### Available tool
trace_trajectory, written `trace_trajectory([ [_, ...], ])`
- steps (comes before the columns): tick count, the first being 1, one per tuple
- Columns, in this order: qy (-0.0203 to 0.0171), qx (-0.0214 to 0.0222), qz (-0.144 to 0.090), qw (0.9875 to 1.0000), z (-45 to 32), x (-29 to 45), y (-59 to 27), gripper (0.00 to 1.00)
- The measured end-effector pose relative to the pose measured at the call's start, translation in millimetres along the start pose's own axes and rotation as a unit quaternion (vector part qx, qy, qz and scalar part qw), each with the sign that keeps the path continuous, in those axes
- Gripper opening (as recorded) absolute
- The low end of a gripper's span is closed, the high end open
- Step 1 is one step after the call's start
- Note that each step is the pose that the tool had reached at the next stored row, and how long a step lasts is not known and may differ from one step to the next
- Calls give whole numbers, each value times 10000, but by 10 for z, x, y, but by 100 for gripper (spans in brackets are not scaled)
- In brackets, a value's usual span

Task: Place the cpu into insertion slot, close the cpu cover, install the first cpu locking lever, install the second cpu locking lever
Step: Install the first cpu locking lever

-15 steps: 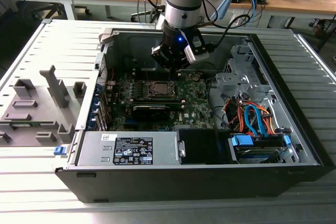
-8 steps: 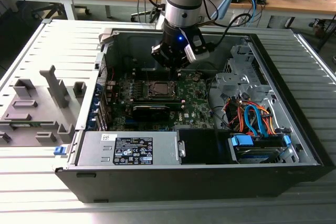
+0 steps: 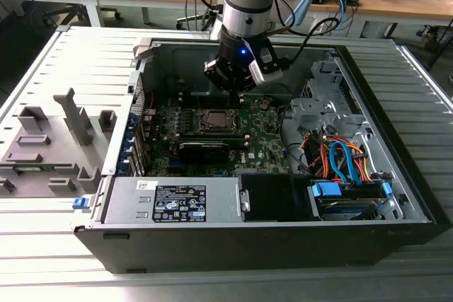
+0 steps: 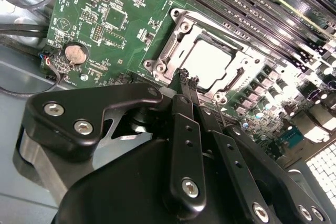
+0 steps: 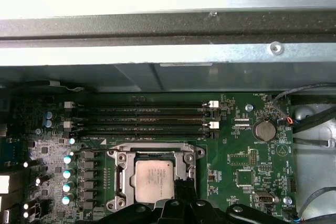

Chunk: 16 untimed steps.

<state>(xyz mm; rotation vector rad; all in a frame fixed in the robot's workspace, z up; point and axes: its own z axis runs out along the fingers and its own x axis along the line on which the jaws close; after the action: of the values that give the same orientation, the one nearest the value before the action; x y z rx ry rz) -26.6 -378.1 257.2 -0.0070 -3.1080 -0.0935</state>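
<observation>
I saw the cpu (image 5: 154, 180) seated under the cpu cover (image 5: 126, 167). My gripper (image 4: 188, 78), fingers pinched narrow and empty, hovered at its right edge; the thin stiff plate looked light.

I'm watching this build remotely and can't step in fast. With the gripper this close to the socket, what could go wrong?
1. The gripper hangs right at the edge of the cpu cover; a slightly off push could scrape the cpu showing through its window.
2. Memory slots run close beside the socket, so a sideways drift might strike them.
3. Cables lie in the case, though apart from the arm.
</observation>
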Motion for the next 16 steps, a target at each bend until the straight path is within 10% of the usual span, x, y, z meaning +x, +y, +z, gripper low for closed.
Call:
trace_trajectory([
  [16,0,-7,-1,10000,-3,-1,-46,11],
])
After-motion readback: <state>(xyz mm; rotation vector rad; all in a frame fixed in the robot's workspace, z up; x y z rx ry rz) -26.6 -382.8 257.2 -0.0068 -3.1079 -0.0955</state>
